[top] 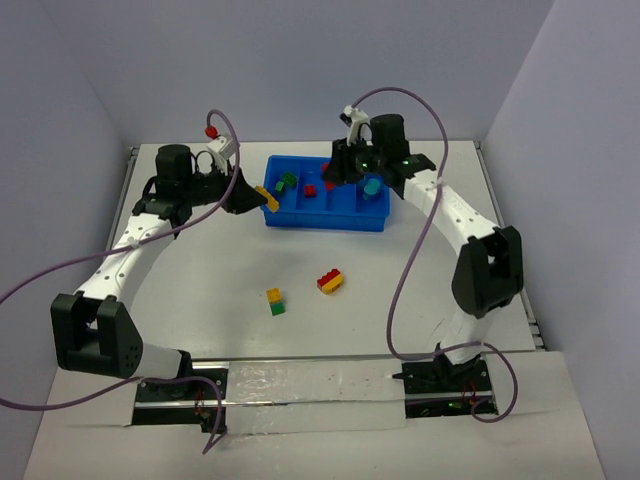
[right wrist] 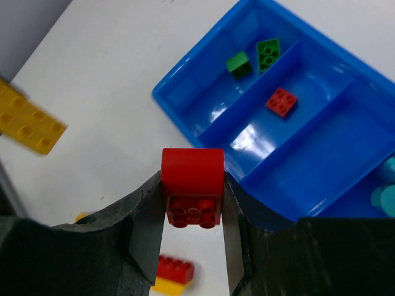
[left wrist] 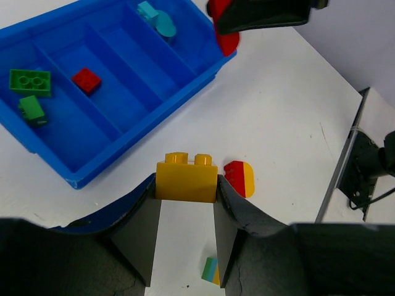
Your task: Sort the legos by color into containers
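The left arm (top: 130, 245) and right arm (top: 455, 210) are wearing white shells between bulky black joints, with purple cables (top: 395, 92) looping off each wrist down to the bases. Green lights (top: 368, 157) are glowing on the right wrist, and the fingers (left wrist: 139, 234) are showing matte black and wedge-shaped.

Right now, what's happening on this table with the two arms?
Two arms are sorting bricks by colour into a blue tray. The left hand grips a yellow brick beside the tray's left end; the right hand grips a red brick near the tray. Green bricks, a red one and a teal piece sit in separate compartments. Two two-colour pairs lie on the table.
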Robot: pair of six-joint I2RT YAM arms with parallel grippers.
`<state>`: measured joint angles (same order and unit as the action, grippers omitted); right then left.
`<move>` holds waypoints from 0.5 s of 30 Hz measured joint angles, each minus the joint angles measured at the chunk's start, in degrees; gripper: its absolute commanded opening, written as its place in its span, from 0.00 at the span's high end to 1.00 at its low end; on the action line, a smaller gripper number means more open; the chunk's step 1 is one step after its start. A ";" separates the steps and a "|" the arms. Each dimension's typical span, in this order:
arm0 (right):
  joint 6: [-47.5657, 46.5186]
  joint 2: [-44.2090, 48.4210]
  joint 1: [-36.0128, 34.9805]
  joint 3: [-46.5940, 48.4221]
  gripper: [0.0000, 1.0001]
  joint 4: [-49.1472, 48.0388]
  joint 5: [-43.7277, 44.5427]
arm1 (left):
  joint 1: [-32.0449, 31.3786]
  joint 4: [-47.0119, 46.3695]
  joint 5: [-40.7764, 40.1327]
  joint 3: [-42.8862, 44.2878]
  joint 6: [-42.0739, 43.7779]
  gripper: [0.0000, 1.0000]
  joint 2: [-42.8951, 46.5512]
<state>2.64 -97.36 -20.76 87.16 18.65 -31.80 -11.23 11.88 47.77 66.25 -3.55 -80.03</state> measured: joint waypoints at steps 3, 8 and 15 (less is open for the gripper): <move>1.34 -6.19 -1.47 3.39 1.00 -3.90 3.57 | 0.32 -0.09 -1.76 -0.21 -1.01 1.00 0.13; 2.77 -16.60 -3.15 11.15 0.97 -7.18 7.07 | 1.28 -0.11 -3.18 -0.30 -2.04 1.00 0.88; 3.54 -26.68 -3.88 17.38 0.91 -10.02 11.12 | 2.18 -0.12 -4.04 -0.30 -2.25 1.00 1.25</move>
<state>6.18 -124.05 -24.64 104.54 8.64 -20.68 -9.05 11.76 43.73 65.95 -5.80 -78.78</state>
